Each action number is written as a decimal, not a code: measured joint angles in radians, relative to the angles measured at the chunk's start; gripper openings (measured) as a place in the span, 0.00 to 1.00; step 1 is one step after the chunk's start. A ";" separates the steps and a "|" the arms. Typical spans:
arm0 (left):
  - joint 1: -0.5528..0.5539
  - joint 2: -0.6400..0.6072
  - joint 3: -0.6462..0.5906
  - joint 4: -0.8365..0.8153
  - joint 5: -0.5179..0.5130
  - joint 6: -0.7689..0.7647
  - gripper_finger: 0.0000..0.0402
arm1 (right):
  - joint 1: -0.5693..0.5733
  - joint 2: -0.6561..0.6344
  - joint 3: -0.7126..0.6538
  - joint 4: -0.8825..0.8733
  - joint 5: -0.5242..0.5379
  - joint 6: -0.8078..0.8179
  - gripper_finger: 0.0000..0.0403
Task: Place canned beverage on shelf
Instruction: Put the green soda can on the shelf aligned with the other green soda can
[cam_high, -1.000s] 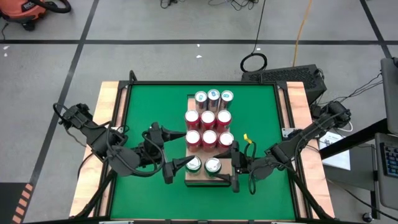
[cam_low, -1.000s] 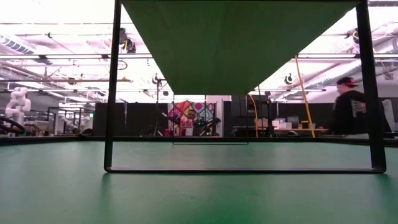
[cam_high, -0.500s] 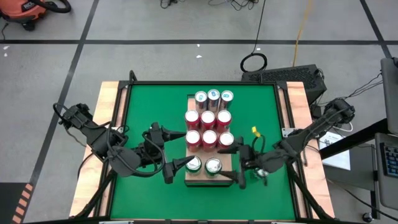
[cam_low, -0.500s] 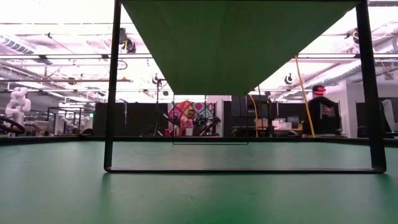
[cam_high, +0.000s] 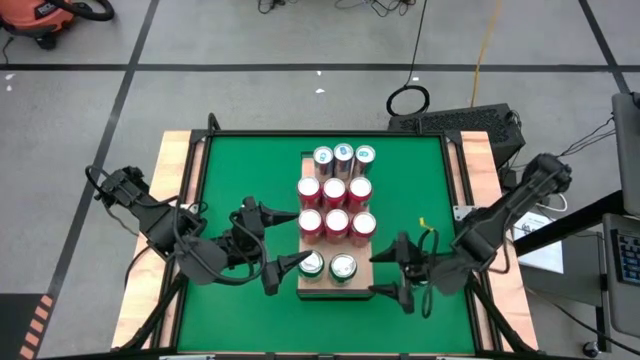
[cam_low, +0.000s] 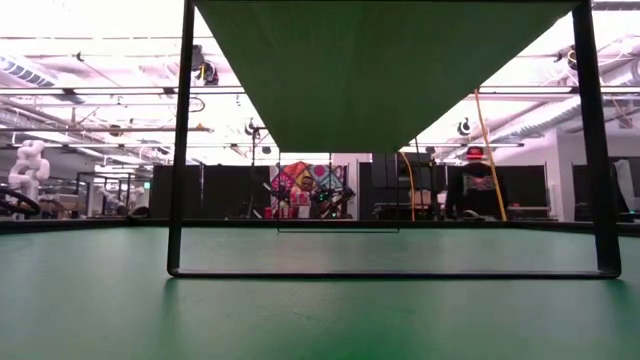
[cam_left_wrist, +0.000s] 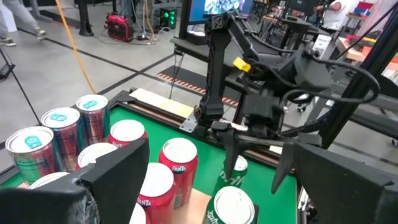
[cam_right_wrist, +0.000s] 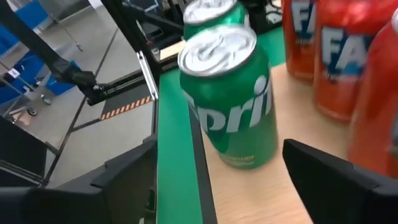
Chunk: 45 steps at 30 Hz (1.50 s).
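High view: the shelf, a pale wooden block, lies in the middle of the green table and carries the cans in rows of three. Farthest from both claws stand three silver-topped cans; next come two rows of red cans; nearest the claws, at the block's last row, stand two green cans, with the third place in that row bare wood.

The right gripper sits just off the shelf's edge, beside that bare corner, with its two dark fingers spread wide and nothing between them. It touches no can. A yellow tag shows on the arm just behind it.

From the right wrist view, a green Sprite can stands upright on the wood straight ahead of the open fingers, clear of them, with the second green can close behind it and red Fanta cans off to one side.

The left gripper waits on the opposite side of the shelf, its fingers also spread, empty, tips close to the nearer green can but not on it. Its wrist view looks across the cans at the right arm facing it, whose slim finger tips hang parted just beyond the far green can.

In the low view, a person in dark clothes stands far back in the room behind the table.
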 joint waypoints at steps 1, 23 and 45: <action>0.000 0.000 0.000 -0.005 0.000 0.000 0.98 | 0.003 0.012 0.000 0.004 0.000 0.011 0.81; 0.005 0.000 0.000 -0.047 0.000 -0.052 0.98 | -0.030 0.099 0.000 0.027 0.000 0.023 0.14; 0.006 0.000 0.000 -0.046 -0.006 -0.051 0.98 | -0.034 0.177 0.000 0.105 -0.056 0.000 0.02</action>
